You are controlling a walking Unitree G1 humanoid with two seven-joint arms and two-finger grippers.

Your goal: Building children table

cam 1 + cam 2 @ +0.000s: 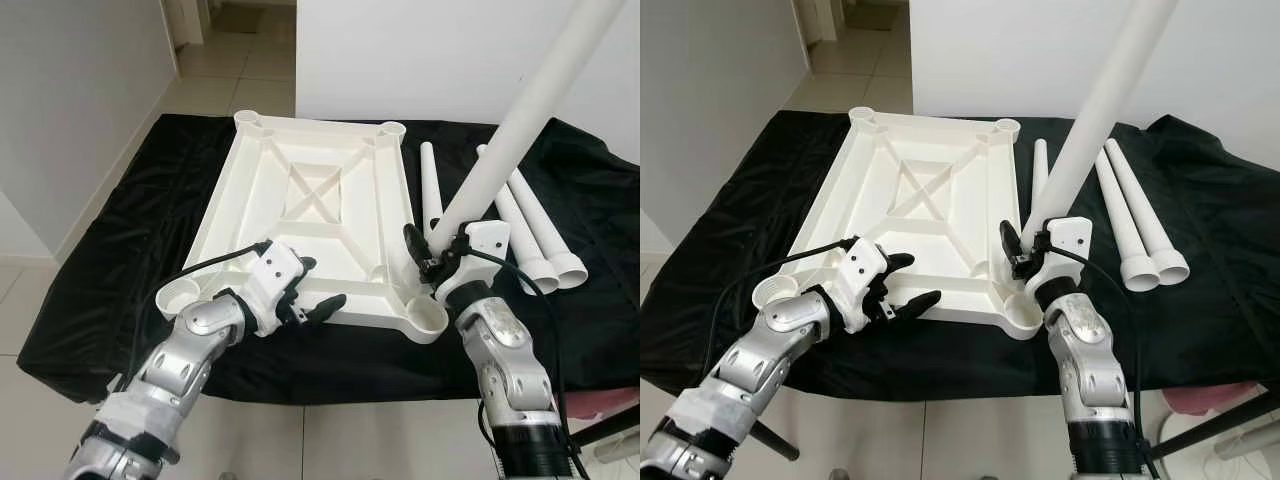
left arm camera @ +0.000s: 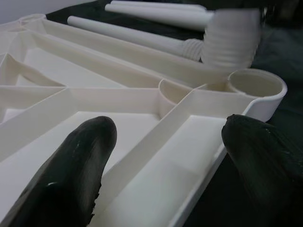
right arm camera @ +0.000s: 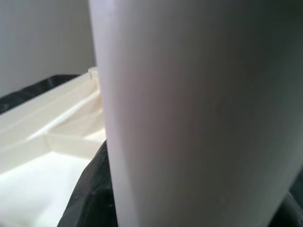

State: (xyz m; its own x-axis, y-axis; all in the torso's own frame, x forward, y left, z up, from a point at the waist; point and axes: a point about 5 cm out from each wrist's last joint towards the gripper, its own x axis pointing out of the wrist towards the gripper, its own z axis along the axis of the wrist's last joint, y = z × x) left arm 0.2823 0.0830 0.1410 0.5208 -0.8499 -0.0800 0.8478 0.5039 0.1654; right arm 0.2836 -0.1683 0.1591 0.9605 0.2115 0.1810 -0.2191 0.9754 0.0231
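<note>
A white plastic table top (image 1: 330, 235) lies upside down on a black cloth, with a round socket at each corner. My right gripper (image 1: 430, 255) is shut on a long white table leg (image 1: 520, 120) near its lower end. The leg tilts up and to the right, and its ribbed end (image 2: 232, 40) hangs just above the near-right socket (image 1: 428, 320). My left gripper (image 1: 318, 285) stands open over the table top's near edge, one finger (image 2: 71, 165) above the inside and the other past the rim. The held leg (image 3: 199, 113) is close up in the right wrist view.
Three loose white legs lie on the cloth to the right of the table top, one (image 1: 430, 185) beside its rim and two (image 1: 530, 225) farther right. The near-left socket (image 1: 180, 295) is open. A wall (image 1: 70, 100) stands at left, and tiled floor surrounds the cloth-covered surface.
</note>
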